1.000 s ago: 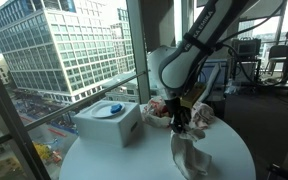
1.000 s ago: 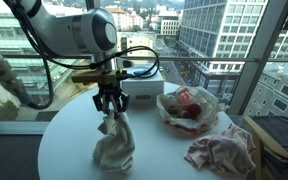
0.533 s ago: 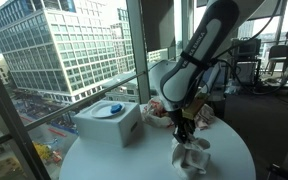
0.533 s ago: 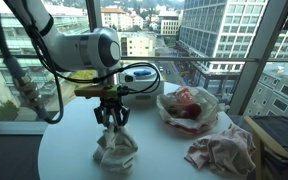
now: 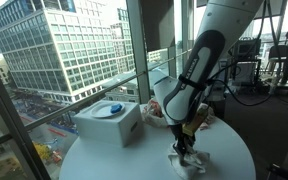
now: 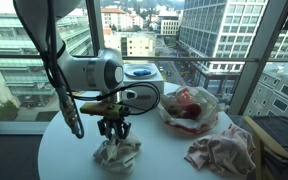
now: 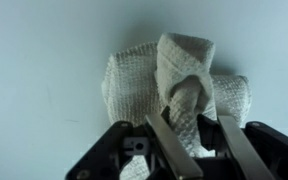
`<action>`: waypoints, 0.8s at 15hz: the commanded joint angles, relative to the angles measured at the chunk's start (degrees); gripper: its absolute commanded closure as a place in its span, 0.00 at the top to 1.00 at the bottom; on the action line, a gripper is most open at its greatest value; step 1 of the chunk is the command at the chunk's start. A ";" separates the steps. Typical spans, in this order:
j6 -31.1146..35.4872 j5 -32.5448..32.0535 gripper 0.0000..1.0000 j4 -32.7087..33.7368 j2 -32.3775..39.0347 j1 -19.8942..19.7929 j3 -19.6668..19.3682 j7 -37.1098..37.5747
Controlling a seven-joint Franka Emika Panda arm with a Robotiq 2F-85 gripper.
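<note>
A coarse woven cloth [image 7: 134,80] (pale, matt) is seen on the smooth, faintly glossy bench [image 7: 44,60]; the tool [image 7: 191,125] is cased in matt black plastic, with grey metal-looking fingers [image 7: 166,140].

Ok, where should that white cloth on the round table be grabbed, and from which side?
Take the white cloth by its raised middle fold, from straight above: it lies in a heap, and that ridge stands up between the gripper's jaws.
</note>
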 commanded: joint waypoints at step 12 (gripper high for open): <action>-5.51 5.96 0.95 -2.61 -7.10 1.36 -1.08 0.71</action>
